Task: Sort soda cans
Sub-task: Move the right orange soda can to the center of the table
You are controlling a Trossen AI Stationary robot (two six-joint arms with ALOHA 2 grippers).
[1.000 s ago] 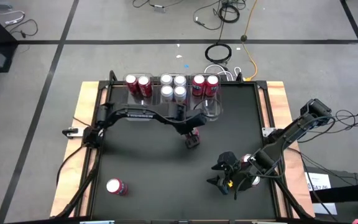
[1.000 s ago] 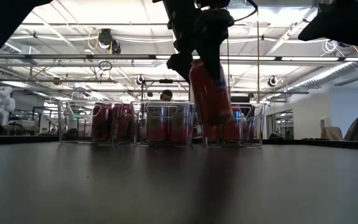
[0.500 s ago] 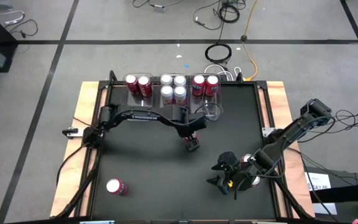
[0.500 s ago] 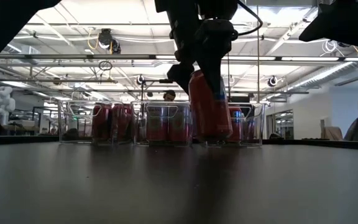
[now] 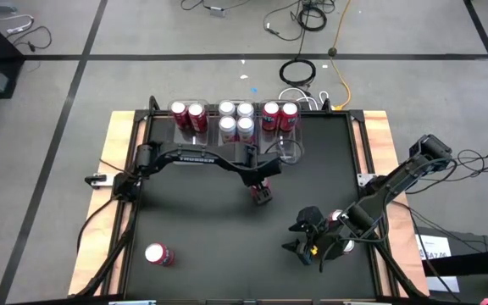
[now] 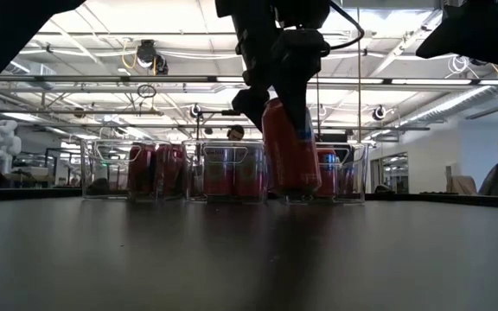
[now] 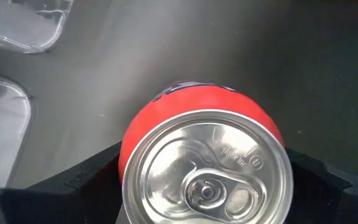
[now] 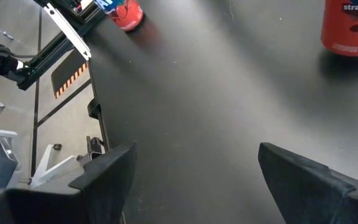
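Left hand mid-worktop, clamped on an upright red soda can near the clear bins; right hand spread wide near the worktop's right edge; another red can front-left.

We see clear plastic bins along the black table's far edge, cables on the floor beyond.

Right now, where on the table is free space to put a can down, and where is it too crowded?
The widest bare patch is the dark table between the left gripper, shut on a red can, and the lone can near the front left corner. The back edge is crowded with bins full of cans. The open right gripper occupies the front right.
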